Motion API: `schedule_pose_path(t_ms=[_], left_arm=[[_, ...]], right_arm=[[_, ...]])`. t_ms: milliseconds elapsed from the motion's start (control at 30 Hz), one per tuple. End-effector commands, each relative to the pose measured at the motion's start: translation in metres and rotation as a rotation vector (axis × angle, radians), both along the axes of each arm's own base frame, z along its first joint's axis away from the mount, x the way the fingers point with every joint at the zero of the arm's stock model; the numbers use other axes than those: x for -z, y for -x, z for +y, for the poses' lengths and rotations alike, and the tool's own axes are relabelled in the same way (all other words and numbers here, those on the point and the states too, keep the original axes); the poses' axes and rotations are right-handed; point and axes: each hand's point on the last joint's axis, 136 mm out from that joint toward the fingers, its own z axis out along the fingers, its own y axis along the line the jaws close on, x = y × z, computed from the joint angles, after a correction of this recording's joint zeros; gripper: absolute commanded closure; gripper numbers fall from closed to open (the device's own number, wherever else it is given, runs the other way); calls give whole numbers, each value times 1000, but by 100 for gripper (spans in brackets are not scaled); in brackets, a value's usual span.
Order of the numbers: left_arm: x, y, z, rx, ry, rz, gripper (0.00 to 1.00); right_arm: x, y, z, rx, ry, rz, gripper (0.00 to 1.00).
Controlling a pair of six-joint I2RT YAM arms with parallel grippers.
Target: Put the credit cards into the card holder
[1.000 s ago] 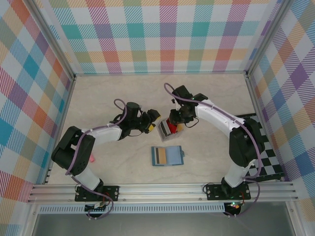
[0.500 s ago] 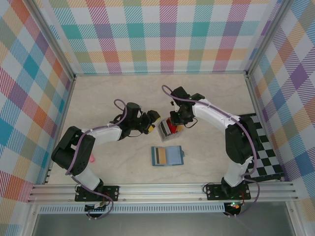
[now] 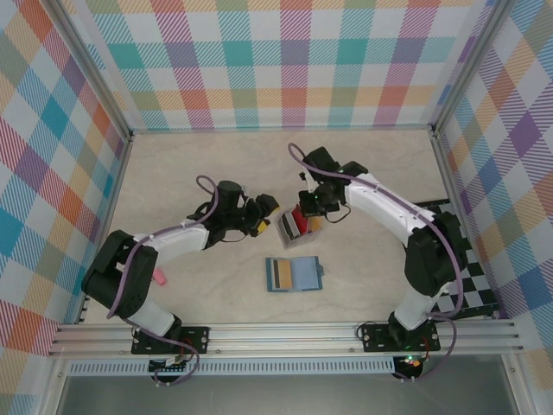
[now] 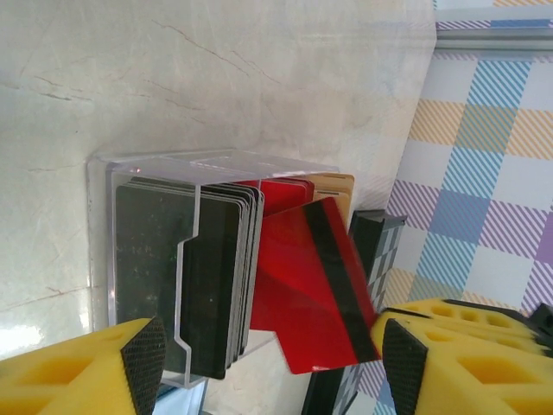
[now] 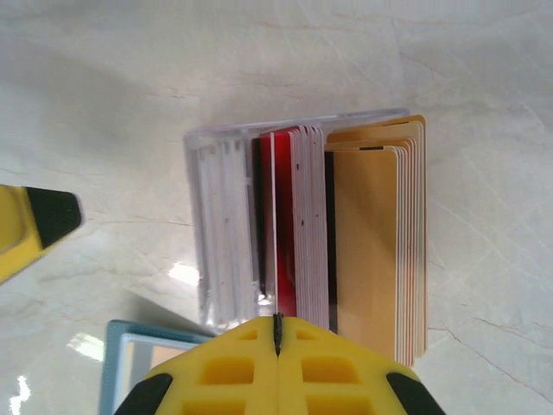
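The credit cards stand on edge in a clear plastic rack (image 3: 289, 228), black, red and gold ones (image 5: 371, 242). In the left wrist view one red card (image 4: 307, 285) with a black stripe tilts up out of the stack (image 4: 216, 285). My right gripper (image 5: 277, 333) is shut on that card's thin edge, just above the rack (image 5: 216, 233). My left gripper (image 4: 272, 363) is open, its pads (image 4: 143, 359) either side of the rack's near end without touching it. The teal card holder (image 3: 294, 274) lies open in front of the rack with a gold card in its left half.
A black-and-white chequered board (image 3: 467, 268) lies by the right wall. A small pink object (image 3: 160, 278) sits near the left arm's base. Plaid walls enclose three sides, and a metal rail (image 3: 285, 333) runs along the front.
My right gripper has closed onto the red card in the rack. The left arm's elbow has shifted slightly left while its open gripper stays by the rack.
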Motion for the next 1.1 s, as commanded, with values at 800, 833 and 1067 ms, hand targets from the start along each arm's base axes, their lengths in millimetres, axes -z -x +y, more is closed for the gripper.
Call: schedule_pose_path(t_ms=[800,833,1067], left_arm=[[-95,12,-58,35,357,-218,50],[-96,11,-58,35,364,-220,52],[-101,11,-61,38,390,-232,70]], right_arm=[[-84,23,1,360,-749,-33,96],[-82,24,1,362,-755,-22,96],[-74,25,3,376,-776,26,95]])
